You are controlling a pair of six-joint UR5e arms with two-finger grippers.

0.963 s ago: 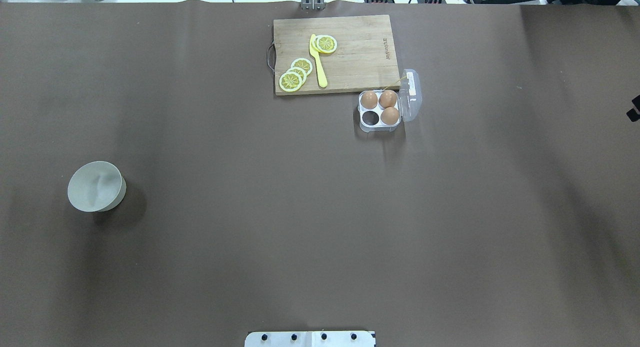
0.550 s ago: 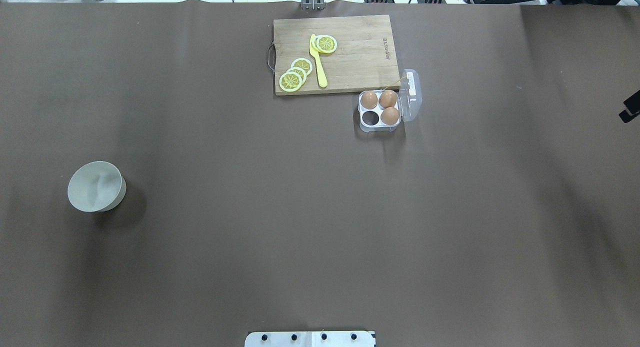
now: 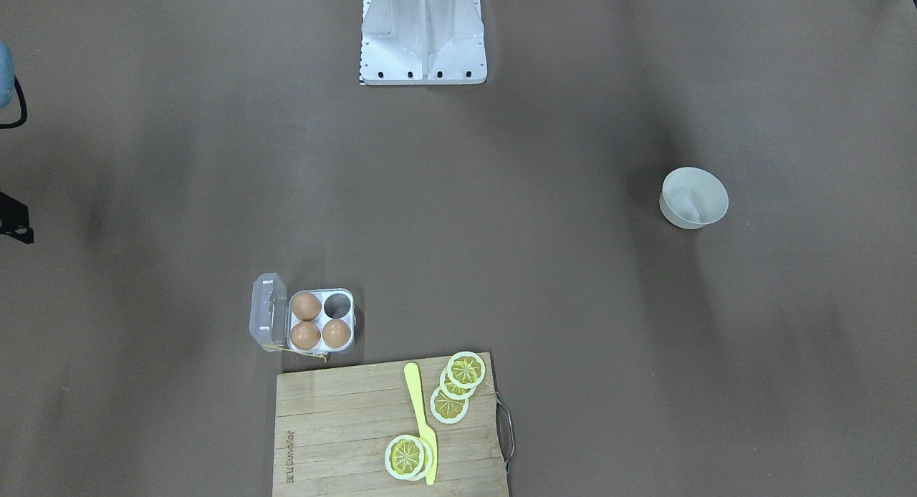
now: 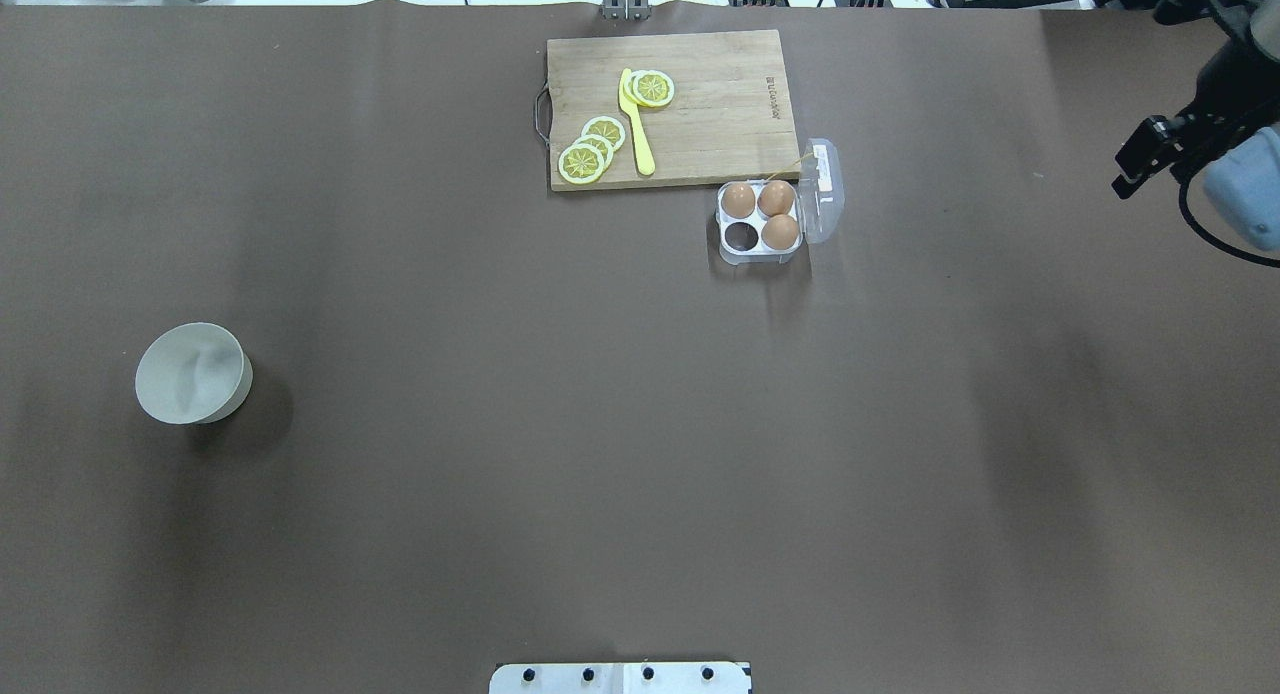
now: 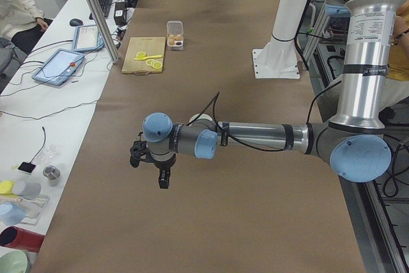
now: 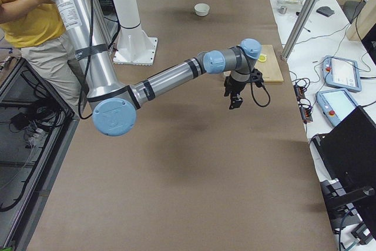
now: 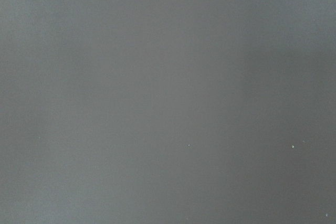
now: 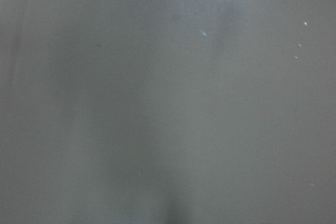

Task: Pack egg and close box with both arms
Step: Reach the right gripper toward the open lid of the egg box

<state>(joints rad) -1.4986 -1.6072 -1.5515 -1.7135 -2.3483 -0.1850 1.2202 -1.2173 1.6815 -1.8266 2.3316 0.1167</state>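
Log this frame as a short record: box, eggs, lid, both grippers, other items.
box: beside the cutting board; one cell empty
eggs: three, each in a cell
lid: open
right gripper: above the table, well apart from the box; open or shut unclear
left gripper: over bare table, far from the box; open or shut unclear
other: bowl; lemon slices and knife on the board

No legible txt anywhere.
- Cutting board (image 4: pixel 700 139): burnt-in brand mark (image 4: pixel 771 96) along 1 short edge, letters too small/blurred to read; same in front view.
- Box (image 4: pixel 760 258): white label (image 4: pixel 821 167) on open lid, print not resolvable.
- Left arm (image 5: pixel 255 136): printed sticker (image 5: pixel 369 30) on silver upper tube, txt too small.
- Right arm (image 6: pixel 170 76): printed sticker (image 6: pixel 69 11), same spot, also unreadable.
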